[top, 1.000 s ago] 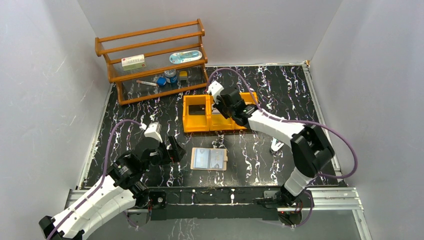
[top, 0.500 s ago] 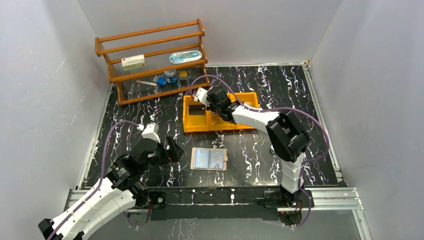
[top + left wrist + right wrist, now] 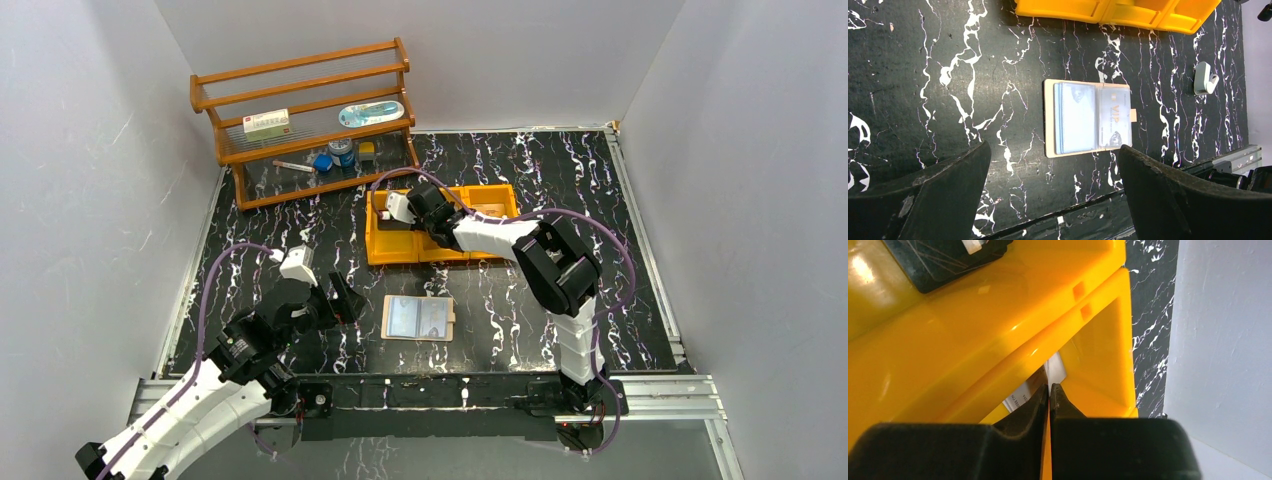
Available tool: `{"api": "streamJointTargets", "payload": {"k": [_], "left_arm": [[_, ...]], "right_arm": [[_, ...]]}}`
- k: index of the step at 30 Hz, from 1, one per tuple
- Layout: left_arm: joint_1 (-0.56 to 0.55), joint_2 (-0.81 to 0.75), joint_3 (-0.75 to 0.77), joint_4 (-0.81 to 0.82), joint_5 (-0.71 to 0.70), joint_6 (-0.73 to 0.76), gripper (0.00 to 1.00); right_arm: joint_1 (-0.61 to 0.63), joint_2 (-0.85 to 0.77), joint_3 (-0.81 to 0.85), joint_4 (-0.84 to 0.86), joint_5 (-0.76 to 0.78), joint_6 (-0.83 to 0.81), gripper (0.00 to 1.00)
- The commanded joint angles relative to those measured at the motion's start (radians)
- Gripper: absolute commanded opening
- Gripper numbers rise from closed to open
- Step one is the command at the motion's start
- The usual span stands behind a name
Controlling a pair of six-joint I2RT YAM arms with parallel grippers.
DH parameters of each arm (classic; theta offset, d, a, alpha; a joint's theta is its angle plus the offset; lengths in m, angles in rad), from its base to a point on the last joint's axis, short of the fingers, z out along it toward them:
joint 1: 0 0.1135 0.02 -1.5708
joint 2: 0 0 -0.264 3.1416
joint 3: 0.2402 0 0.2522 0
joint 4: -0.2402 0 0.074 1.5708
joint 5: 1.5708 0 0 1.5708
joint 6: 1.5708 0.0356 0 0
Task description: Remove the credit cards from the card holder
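— What's moved?
— My right gripper (image 3: 1049,390) has swung left along the yellow bin (image 3: 497,190).
— Its claw?
— Clenched to a hairline, with nothing visible between. A pale card (image 3: 1057,367) lies just beyond. My left gripper (image 3: 338,298) gapes wide, empty.
— The card holder (image 3: 418,319)?
— Open flat on the table (image 3: 300,235), with a silvery card (image 3: 1113,117) in one pocket.

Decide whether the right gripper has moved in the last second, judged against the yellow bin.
Yes: the right gripper shifted left along the yellow bin, from its middle toward its left end.
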Motion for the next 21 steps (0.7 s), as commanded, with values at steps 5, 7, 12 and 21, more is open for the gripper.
{"api": "streamJointTargets", "payload": {"k": [5,7,12,21], "left_arm": [[0.004,-0.018,0.005,-0.006,-0.021,0.0,0.98],[0.004,-0.033,0.004,-0.006,-0.03,0.0,0.98],[0.003,-0.067,-0.006,-0.005,-0.032,-0.007,0.98],[0.002,-0.039,-0.005,0.002,-0.01,-0.003,0.98]], "right_arm": [[-0.003,-0.046,-0.011,0.031,-0.075,0.037,0.3],[-0.003,-0.046,-0.012,0.027,-0.076,0.044,0.31],[-0.007,-0.043,-0.023,0.046,-0.067,0.049,0.34],[-0.018,-0.064,-0.019,0.051,-0.107,0.143,0.44]]}}
